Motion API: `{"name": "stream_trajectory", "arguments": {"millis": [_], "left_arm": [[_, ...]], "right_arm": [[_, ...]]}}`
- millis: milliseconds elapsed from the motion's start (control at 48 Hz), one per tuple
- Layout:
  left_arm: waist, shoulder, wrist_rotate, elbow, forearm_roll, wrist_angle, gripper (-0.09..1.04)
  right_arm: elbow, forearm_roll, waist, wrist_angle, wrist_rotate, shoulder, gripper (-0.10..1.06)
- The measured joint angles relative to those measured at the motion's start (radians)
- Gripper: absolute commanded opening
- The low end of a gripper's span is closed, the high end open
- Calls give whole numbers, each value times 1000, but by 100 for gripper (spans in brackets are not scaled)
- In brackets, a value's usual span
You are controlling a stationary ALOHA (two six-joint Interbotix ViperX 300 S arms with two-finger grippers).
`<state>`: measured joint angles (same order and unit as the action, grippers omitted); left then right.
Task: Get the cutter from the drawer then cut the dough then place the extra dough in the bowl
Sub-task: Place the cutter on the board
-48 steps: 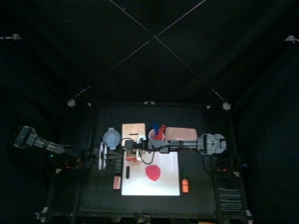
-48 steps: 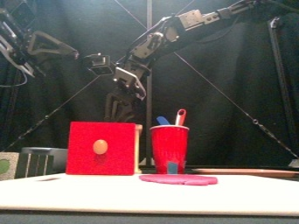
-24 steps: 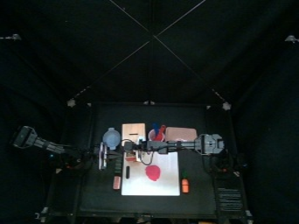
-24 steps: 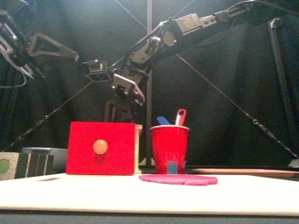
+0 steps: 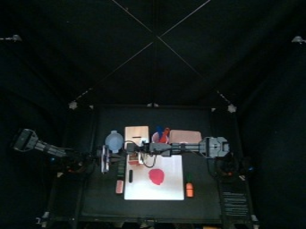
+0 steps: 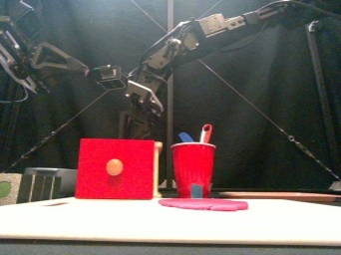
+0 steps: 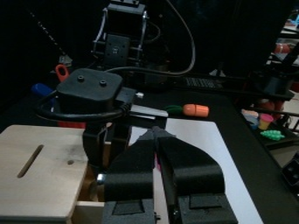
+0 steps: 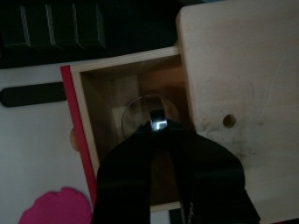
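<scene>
The drawer [image 8: 111, 92] of the wooden box [image 8: 239, 61] stands pulled out, and the round metal cutter [image 8: 149, 115] lies inside it, near the middle of the right wrist view. The right hand [image 8: 156, 136] reaches down into the drawer. Its jaws are drawn together at the tips, and they seem to grasp the wire handle of the cutter, where a bright glint shows.

The left hand [image 7: 152, 133] is clenched and holds nothing. It hangs in the air just beside the right hand, in the upper left of the front view.

The pink dough [image 5: 157, 182] lies flat on the white cutting board [image 5: 180, 170], in the lower middle of the top view. It is apart from both hands.

The blue-grey bowl [image 5: 114, 140] stands on the worktop [image 5: 93, 201], just left of the box in the top view. In the front view the red cup [image 6: 193, 166] stands right of the red drawer front [image 6: 118, 169], with the dough before it.
</scene>
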<state>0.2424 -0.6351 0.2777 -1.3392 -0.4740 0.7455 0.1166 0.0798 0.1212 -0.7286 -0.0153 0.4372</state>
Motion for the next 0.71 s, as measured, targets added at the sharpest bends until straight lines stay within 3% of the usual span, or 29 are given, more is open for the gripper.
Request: {"name": "stream_trajectory", "arguments": {"millis": [562,708], "left_arm": [[2,-2,0,-17,-21,-17,37],[2,-2,0,-20,-34,-46,37]], "right_arm": [[252,8,-37,-290,-2,-38,49],[258,11,-41,-360,-3,-78,49]]}}
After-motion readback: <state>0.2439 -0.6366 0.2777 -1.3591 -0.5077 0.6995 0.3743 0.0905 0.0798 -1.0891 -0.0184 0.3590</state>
